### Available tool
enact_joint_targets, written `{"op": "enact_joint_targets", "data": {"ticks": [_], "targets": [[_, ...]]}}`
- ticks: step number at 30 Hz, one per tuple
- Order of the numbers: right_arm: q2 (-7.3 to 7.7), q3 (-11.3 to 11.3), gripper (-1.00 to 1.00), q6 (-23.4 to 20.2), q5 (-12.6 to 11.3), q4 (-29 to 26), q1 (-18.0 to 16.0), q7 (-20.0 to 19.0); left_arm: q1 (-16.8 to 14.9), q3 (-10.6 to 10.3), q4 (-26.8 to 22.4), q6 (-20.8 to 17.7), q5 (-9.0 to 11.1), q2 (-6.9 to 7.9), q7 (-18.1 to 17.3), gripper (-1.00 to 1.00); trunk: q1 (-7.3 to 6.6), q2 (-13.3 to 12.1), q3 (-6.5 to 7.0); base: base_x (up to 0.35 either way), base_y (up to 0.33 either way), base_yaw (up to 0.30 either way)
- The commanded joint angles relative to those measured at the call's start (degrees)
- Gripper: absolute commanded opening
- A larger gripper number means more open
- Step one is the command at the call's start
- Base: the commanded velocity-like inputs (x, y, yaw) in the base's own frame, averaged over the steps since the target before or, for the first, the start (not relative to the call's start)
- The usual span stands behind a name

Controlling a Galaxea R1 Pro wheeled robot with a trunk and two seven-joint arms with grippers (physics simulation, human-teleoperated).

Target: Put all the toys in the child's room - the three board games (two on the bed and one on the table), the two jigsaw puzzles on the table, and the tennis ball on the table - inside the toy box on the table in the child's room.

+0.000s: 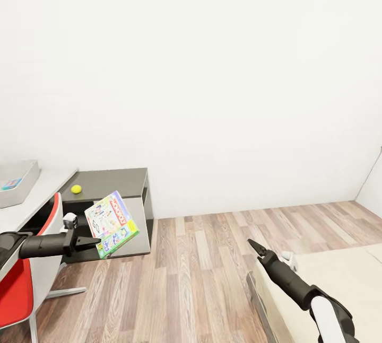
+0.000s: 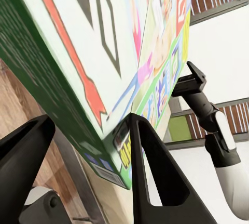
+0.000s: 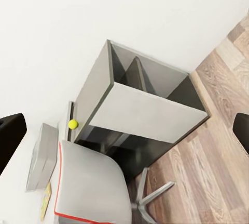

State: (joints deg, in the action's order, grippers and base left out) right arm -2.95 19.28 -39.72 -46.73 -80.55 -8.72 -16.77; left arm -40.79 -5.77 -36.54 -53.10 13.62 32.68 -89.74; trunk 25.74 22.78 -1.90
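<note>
The board game (image 1: 112, 223), green-edged, hangs tilted in the left gripper's (image 1: 95, 240) pinch above the floor (image 1: 201, 269), a red-and-white chair (image 1: 32, 279) between it and the table (image 1: 32, 194) bearing toy box (image 1: 18, 184) and tennis ball (image 1: 76, 189), while the right gripper (image 1: 257, 248) gapes empty over the bed (image 1: 339, 274)

table (image 1: 114, 178), tennis ball (image 1: 76, 189), toy box (image 1: 18, 184)
</note>
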Motion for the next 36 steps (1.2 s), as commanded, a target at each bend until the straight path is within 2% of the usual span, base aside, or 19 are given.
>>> {"op": "enact_joint_targets", "data": {"ticks": [1, 4, 8, 14, 27, 36], "targets": [[0.04, -0.23, 1.0, 0.27, -0.05, 0.0, -0.07, -0.19, -0.08, -0.29, 0.04, -0.6, 0.18, 0.08, -0.26, -1.0, 0.04, 0.14, -0.14, 0.0, 0.0, 0.001], [0.3, -1.78, 1.0, 1.3, -0.16, 0.12, -0.07, -0.19, -0.08, -0.33, 0.01, -0.6, 0.18, 0.08, -0.26, -1.0, 0.04, 0.14, -0.14, 0.0, 0.0, 0.0], [0.38, -2.52, 1.0, 1.61, -0.2, 0.16, -0.07, -0.16, -0.08, -0.37, -0.01, -0.6, 0.18, -0.02, -0.26, -1.0, 0.04, 0.14, -0.14, 0.087, 0.01, 0.0], [0.24, -2.65, 1.0, 1.66, -0.13, 0.05, -0.07, -0.15, -0.08, -0.38, -0.01, -0.6, 0.18, -0.11, -0.26, -1.0, 0.04, 0.14, -0.14, 0.249, 0.109, 0.049], [0.23, -2.83, 1.0, 1.57, -0.27, 0.04, -0.07, -0.14, -0.08, -0.38, -0.01, -0.52, 0.18, -0.29, -0.26, -1.0, 0.04, 0.14, -0.15, 0.284, 0.075, 0.258], [0.24, -2.84, 1.0, 1.5, -0.22, 0.01, -0.07, -0.2, -0.08, -0.38, 0.0, -0.43, 0.18, -0.33, -0.26, -1.0, 0.04, 0.14, -0.15, 0.285, 0.001, 0.026]]}}
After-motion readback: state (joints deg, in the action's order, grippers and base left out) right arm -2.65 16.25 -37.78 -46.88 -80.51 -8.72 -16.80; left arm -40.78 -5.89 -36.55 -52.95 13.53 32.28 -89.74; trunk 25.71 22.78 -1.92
